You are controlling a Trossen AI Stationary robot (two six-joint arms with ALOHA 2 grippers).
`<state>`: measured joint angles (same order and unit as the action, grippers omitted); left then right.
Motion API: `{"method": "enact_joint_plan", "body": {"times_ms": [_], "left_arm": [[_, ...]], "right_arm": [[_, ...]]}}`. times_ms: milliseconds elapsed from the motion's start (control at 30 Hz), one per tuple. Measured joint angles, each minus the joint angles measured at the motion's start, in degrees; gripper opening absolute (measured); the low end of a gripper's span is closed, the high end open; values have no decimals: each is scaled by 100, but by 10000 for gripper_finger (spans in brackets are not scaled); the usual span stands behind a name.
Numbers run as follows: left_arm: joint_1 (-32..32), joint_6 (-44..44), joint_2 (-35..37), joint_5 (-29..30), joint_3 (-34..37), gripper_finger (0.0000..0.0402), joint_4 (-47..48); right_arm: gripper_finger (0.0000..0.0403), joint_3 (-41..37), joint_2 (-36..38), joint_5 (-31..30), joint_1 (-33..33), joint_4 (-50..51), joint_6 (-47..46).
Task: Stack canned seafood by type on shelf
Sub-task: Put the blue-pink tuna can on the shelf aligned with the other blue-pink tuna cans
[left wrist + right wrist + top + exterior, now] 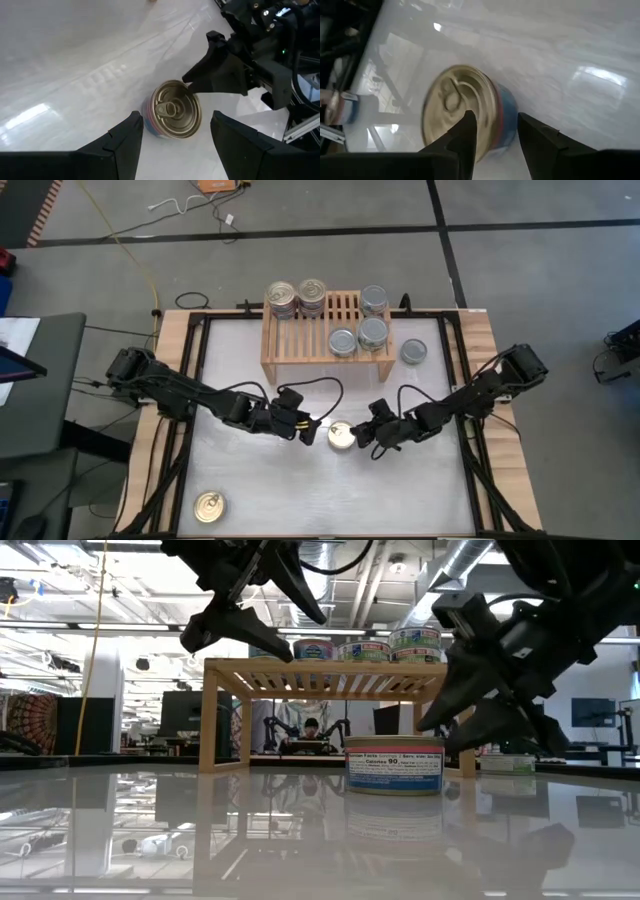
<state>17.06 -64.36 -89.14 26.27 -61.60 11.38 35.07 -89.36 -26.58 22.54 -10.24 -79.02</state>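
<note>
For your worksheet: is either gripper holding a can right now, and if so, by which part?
Nothing is held. The gold-topped can stands on the table between the open left gripper and the open right gripper. The right fingertips are at its rim but not closed on it.

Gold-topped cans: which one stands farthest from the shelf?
The gold-topped can alone at the table's near-left corner. The other loose one sits mid-table between both tools, and the other gold-topped ones are stacked on the shelf.
</note>
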Motion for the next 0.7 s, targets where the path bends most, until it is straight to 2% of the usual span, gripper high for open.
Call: {"method": "enact_joint_plan", "body": {"times_ms": [200,700], "left_arm": [[0,0,0,-5,0,222,87],[-147,2,0,-3,0,222,130]], "right_arm": [[151,0,-2,398,-98,74,-52],[145,0,-2,413,-53,77,-360]]}}
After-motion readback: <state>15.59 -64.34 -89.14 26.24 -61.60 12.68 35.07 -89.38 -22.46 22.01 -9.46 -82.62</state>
